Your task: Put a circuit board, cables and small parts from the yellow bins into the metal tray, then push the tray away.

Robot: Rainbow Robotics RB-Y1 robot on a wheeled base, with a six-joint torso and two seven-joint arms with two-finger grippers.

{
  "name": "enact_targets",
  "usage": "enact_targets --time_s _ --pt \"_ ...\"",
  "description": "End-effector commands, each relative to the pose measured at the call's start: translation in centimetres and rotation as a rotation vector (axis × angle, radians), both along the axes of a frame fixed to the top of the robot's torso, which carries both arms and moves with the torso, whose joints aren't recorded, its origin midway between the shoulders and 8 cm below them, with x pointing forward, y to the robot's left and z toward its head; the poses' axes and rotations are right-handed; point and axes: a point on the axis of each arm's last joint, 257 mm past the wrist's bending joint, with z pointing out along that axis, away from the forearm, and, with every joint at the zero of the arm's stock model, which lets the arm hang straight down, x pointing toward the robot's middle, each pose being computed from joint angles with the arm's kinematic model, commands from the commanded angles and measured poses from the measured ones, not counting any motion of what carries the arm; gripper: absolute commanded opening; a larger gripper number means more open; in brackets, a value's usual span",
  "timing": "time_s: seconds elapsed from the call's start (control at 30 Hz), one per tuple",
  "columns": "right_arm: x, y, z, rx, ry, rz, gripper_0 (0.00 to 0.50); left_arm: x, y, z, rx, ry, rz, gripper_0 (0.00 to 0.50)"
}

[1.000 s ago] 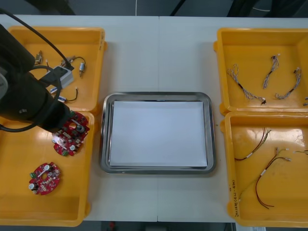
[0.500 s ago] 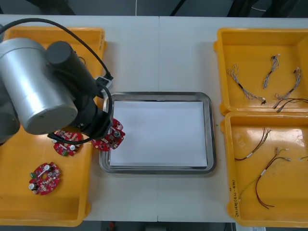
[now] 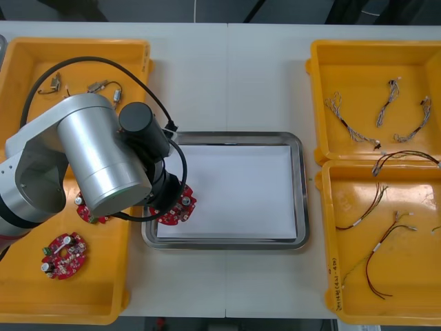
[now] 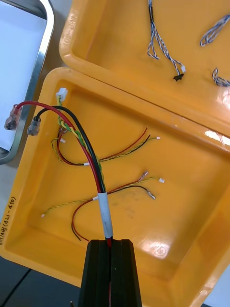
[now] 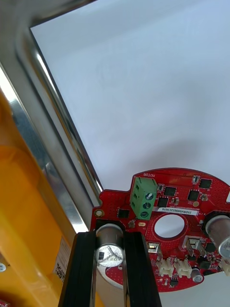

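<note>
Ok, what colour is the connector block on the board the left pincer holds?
Green. The connector block shows best in the left wrist view.

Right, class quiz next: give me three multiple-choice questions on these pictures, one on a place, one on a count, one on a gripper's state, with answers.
1. Where is the circuit board that the left gripper holds?
A) in the far left bin
B) over the metal tray's left edge
C) over a right bin

2. How many twisted blue and white cables lie in the far right bin?
A) one
B) five
C) three

3. The right gripper is:
A) shut on a cable
B) wide open
C) shut on nothing

Answers:
1 B: the board overlaps the tray's rim and white inside.
2 C: three lie apart there.
3 A: the cable rises from between its fingers.
</note>
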Motion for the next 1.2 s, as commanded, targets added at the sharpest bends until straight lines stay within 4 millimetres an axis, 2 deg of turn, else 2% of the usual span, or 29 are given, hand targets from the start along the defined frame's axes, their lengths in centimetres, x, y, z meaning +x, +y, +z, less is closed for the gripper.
enact_targets --time_s 0.03,0.43,1.03,1.07,1.1,1.13,1.17,1.2 --pt "1.2 0.2 1.2 -0.137 -0.029 0.148 0.0 1.0 -1.9 0.3 -0.014 -0.031 -0.021 0.001" --pt "1.6 -0.9 0.7 -0.257 0.001 0.273 0.0 1.0 -2.3 -1.4 -0.009 -0.03 -0.018 0.002" --pt "1.9 -1.5 0.6 -0.282 0.0 0.28 0.0 1.1 -3.3 -2.6 -0.037 -0.036 -0.015 0.005" --pt "1.9 -1.5 0.6 -0.282 -0.001 0.277 0.0 1.1 -3.3 -2.6 -0.038 -0.036 -0.012 0.017" --pt "1.9 -1.5 0.6 -0.281 0.001 0.279 0.0 1.1 -3.5 -2.6 -0.042 -0.035 -0.013 0.08" --pt "1.9 -1.5 0.6 -0.283 0.0 0.279 0.0 1.1 -3.4 -2.7 -0.041 -0.033 -0.01 0.227" --pt "1.9 -1.5 0.6 -0.283 0.0 0.279 0.0 1.1 -3.4 -2.7 -0.041 -0.033 -0.009 0.32" --pt "1.9 -1.5 0.6 -0.281 0.001 0.279 0.0 1.0 -3.4 -2.7 -0.041 -0.032 -0.011 0.377"
